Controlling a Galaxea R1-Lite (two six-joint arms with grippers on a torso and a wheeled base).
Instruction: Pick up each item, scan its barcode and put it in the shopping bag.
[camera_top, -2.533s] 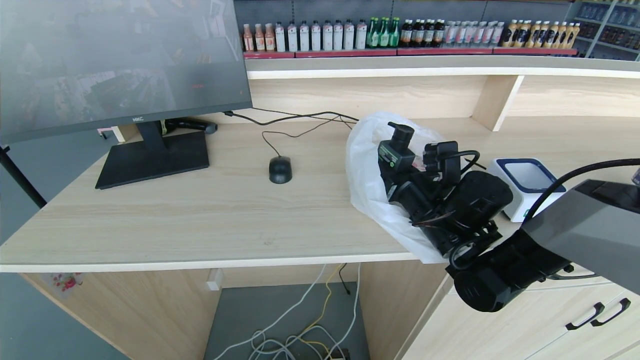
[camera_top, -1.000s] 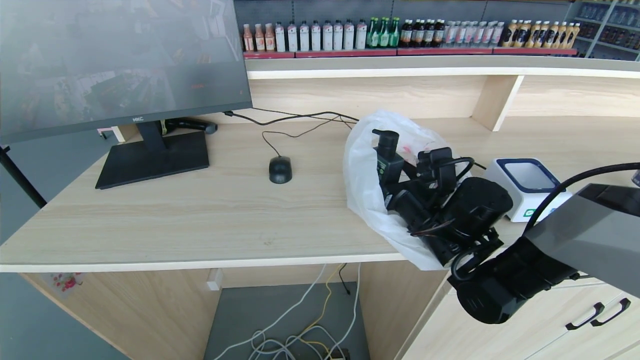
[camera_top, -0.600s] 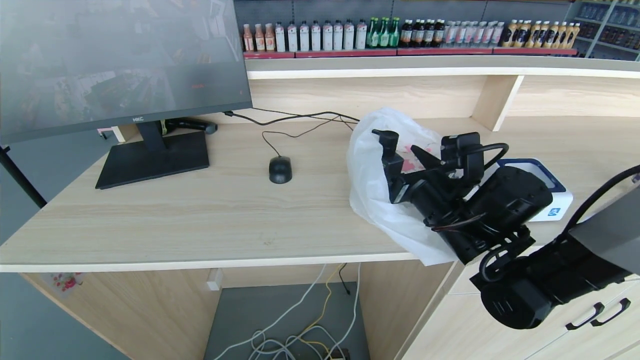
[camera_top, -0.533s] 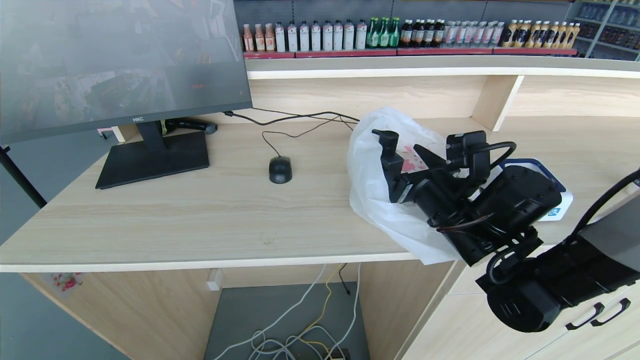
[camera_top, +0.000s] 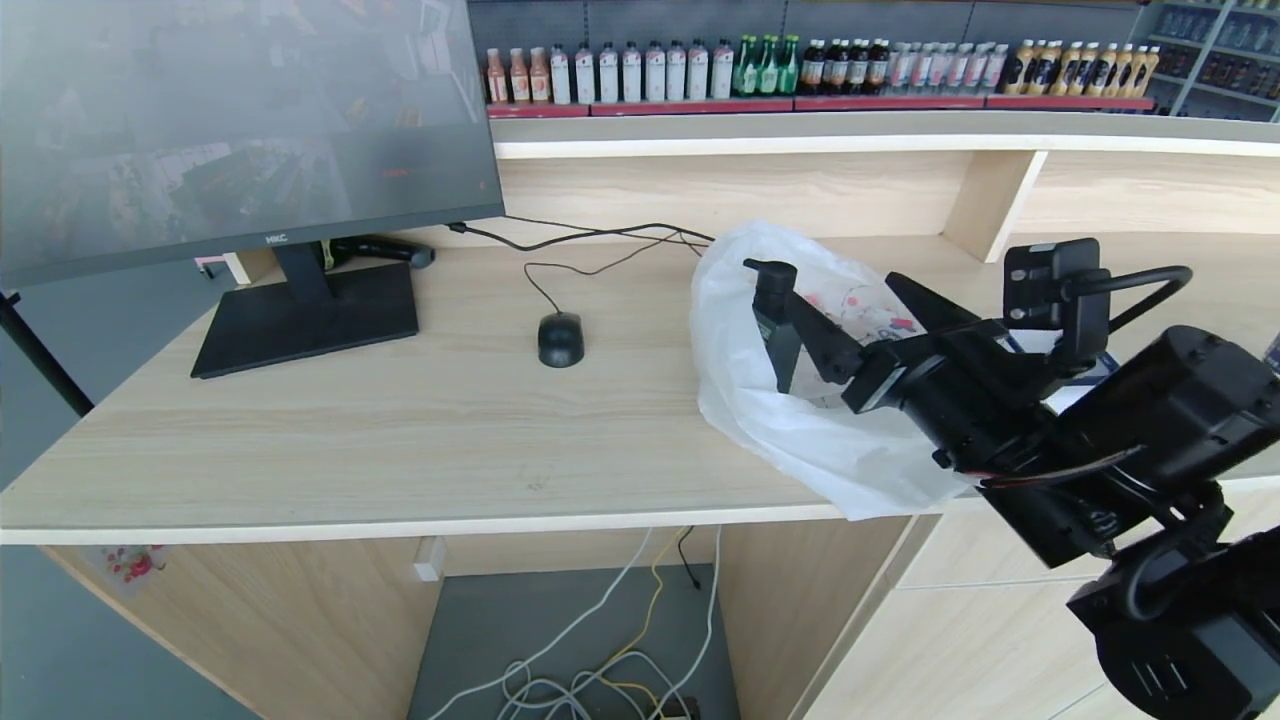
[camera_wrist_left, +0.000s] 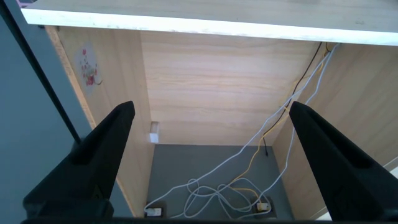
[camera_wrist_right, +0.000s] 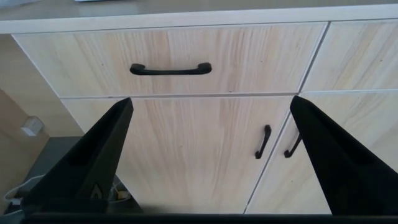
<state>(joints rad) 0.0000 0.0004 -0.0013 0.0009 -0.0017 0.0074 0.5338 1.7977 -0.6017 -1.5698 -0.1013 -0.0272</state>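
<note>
A white plastic shopping bag (camera_top: 760, 420) lies on the wooden counter (camera_top: 400, 420) right of centre, its mouth facing right. A pink and red packet (camera_top: 868, 305) shows inside it. My right gripper (camera_top: 832, 278) hangs open over the bag's mouth, one fingertip just right of a black pump bottle by the bag's left wall, nothing between the fingers. In the right wrist view this gripper (camera_wrist_right: 210, 99) is spread wide before drawer fronts. A white scanner (camera_top: 1040, 343) with a blue top is largely hidden behind the right arm. My left gripper (camera_wrist_left: 211, 106) is open and empty below the counter's edge.
A monitor (camera_top: 240, 120) on a black stand is at the back left, a black mouse (camera_top: 560, 338) mid-counter with cables (camera_top: 600, 240) behind it. A raised shelf (camera_top: 880, 150) runs along the back. A drawer handle (camera_wrist_right: 170, 69) and cabinet doors are below right. Loose cables (camera_wrist_left: 230, 193) lie on the floor.
My right arm has drawn back to the right and higher from inside the bag. Its fingers stand farther apart now, and the scanner is more covered by the arm.
</note>
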